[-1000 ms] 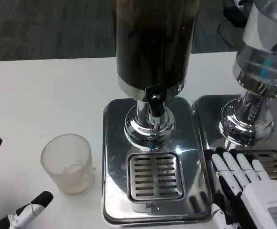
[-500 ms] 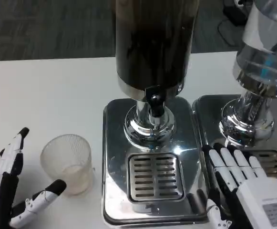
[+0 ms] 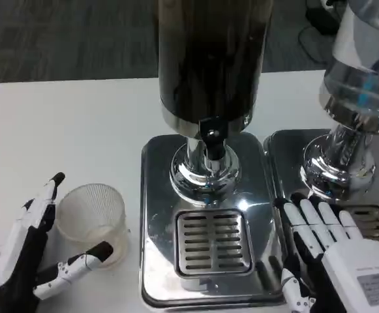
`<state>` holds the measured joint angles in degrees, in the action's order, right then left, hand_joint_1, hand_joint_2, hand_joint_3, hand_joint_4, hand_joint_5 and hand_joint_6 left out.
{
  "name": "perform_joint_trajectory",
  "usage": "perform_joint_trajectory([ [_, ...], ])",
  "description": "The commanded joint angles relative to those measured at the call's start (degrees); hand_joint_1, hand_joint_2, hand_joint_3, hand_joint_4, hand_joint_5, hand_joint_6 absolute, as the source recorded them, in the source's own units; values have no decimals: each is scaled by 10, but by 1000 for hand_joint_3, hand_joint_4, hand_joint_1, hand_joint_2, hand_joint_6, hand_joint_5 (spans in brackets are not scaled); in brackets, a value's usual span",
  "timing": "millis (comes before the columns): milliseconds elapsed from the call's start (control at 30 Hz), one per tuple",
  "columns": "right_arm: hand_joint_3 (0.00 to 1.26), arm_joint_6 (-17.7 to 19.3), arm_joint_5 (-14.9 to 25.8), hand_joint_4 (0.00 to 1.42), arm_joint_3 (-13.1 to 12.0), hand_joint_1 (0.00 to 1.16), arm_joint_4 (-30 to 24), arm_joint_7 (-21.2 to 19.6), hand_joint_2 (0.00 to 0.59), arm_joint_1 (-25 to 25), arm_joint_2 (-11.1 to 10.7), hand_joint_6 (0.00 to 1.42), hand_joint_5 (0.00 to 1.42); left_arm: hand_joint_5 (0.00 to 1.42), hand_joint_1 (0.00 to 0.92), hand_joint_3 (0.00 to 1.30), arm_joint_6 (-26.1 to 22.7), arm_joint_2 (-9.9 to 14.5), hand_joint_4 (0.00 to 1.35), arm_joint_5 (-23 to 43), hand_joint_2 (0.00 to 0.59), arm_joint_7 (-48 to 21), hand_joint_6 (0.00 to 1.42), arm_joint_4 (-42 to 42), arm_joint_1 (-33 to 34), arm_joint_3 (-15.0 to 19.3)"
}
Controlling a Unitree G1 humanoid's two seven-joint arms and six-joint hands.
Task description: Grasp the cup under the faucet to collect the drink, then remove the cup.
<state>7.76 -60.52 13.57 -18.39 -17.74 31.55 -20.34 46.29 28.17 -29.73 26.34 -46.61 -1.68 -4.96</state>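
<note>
Cup point(image 3: 92, 219) upright, mouth upward, beside open left hand point(image 3: 26, 261)

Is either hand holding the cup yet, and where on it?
Not yet: left hand brackets the cup, fingers apart, no visible grip; right hand holds nothing.

Count taken at the table point(image 3: 59, 124), which is one in number.

Cups: one, a clear ribbed cup point(image 3: 92, 218).

Drink dispensers: two. One dark dispenser point(image 3: 209, 65) at centre; one clear dispenser point(image 3: 362, 78) at the right edge, partly cut off.

Faucets: one black faucet point(image 3: 210, 134) plainly seen on the dark unit. Any on the clear unit cannot be made out.

Drip grilles: two, a centre grille point(image 3: 214, 241) and a right grille point(image 3: 375, 222), the latter partly covered.

Hands: two, the left hand point(image 3: 29, 261) and the right hand point(image 3: 339, 257).
</note>
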Motion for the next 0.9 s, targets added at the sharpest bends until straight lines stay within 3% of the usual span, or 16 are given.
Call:
perform_joint_trajectory([
  [33, 45, -3, 7, 0, 0, 0, 1, 2, 586, -4, -3, 0, 0, 47, 149, 0, 13, -4, 0, 1, 19, -11, 0, -20, 16, -18],
  [267, 54, -4, 7, 0, 1, 0, 0, 0, 586, 0, -3, 0, 0, 94, 152, 0, 26, -4, 0, 4, 23, -22, 13, -43, 36, -34],
  [400, 59, -7, 5, 0, 4, 0, -1, 1, 586, 1, 0, 0, 0, 126, 170, 0, 29, -17, 0, 13, 25, -25, 56, -68, 64, -37],
  [600, 69, -12, 8, 0, 3, 0, -5, 2, 586, 6, 0, 0, 0, 201, 213, 0, 25, -33, 0, 9, 35, -14, 124, -83, 82, -38],
  [900, 85, -17, 6, 0, 7, 0, -9, -1, 583, 11, 3, 0, 0, 306, 288, 8, 37, -34, 30, 13, 55, -27, 211, -106, 94, -44],
])
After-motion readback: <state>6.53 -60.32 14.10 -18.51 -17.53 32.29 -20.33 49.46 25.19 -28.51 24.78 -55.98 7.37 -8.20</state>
